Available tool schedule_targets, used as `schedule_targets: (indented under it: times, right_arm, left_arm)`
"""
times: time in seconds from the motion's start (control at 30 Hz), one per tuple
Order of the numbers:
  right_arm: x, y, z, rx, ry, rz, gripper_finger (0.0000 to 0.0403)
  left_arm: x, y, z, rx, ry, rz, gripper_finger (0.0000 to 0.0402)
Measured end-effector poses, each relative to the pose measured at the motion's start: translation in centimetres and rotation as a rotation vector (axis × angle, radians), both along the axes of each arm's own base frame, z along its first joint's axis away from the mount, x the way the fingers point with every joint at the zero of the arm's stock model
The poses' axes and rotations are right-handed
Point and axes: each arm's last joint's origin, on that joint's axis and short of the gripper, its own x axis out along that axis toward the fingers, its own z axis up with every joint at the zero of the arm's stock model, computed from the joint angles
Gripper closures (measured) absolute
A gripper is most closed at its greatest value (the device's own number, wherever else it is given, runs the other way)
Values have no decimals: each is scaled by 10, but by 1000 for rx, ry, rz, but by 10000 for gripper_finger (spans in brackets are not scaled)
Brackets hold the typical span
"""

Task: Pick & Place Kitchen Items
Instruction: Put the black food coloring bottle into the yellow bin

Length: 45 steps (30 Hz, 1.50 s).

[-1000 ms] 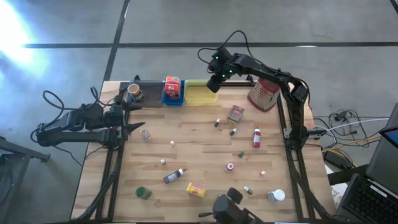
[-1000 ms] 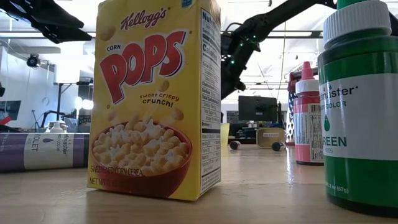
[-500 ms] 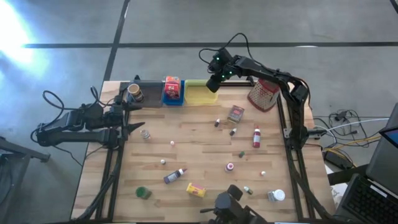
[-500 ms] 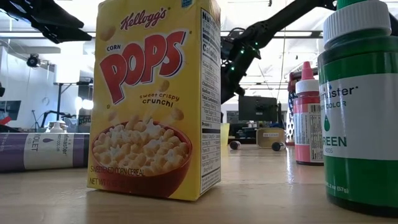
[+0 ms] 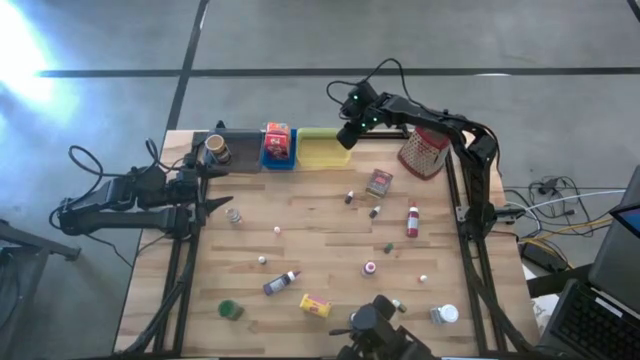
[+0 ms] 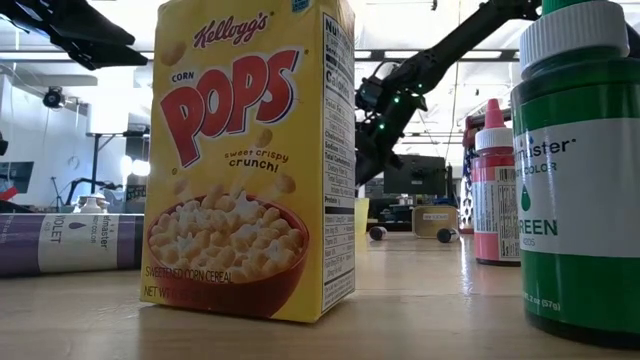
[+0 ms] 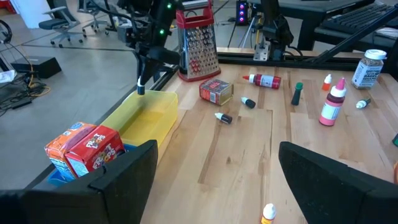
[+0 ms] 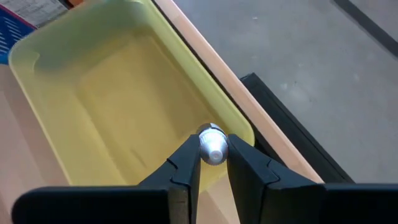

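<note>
The right end effector pinches a small white-capped bottle above the yellow tray; the left end effector waits, spread wide.

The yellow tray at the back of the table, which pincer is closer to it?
The right. The right pincer hangs just above the yellow tray, holding a small white-capped bottle; the left pincer waits by the table's left edge.

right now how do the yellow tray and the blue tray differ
The yellow tray looks bare inside in the right wrist view; the blue tray holds red boxes. The right pincer, shut on a small white-capped item, hangs over the yellow tray; nothing hangs over the blue tray. Both sit side by side at the table's far edge.
</note>
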Motion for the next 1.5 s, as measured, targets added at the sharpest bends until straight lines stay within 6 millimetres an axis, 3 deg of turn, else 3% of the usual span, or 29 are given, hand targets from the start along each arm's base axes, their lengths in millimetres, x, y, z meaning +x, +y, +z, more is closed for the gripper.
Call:
schedule_targets:
  times: [0.77,1.5]
  right_arm:
    - [4,10,-16,16,-7,1,342]
    - [16,48,-39,70,72,96,342]
  left_arm:
    - [0,0,0,0,0,0,62]
    - [0,0,0,0,0,0,62]
